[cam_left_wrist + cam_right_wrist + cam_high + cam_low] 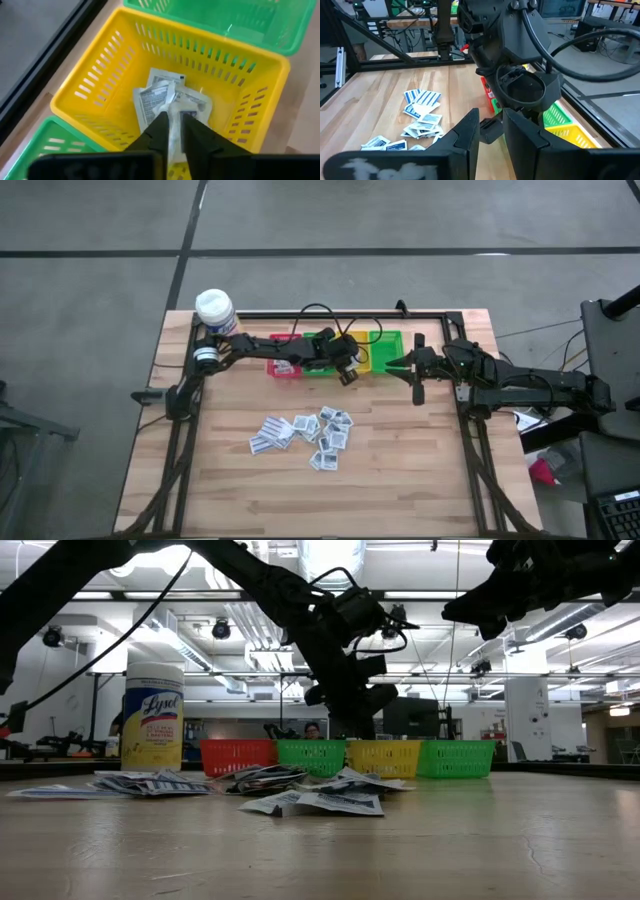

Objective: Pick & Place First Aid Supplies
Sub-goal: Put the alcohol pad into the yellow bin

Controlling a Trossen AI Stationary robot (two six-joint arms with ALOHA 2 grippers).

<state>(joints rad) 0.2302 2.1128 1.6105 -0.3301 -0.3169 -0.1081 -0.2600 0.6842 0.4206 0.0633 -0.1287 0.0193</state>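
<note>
Between the left end effector (172, 131)'s narrowly parted fingers hangs a white sachet (175, 112), directly over the yellow bin (100, 75) where others lie, while the right end effector (415, 370), slightly parted and empty, waits beside the bins.

counter (400, 470): pale wood, matt, planked
yellow bin (100, 85): glossy slotted plastic
sachets (300, 432): white printed paper, slightly creased
left tool (172, 137): dark matt plastic
</note>
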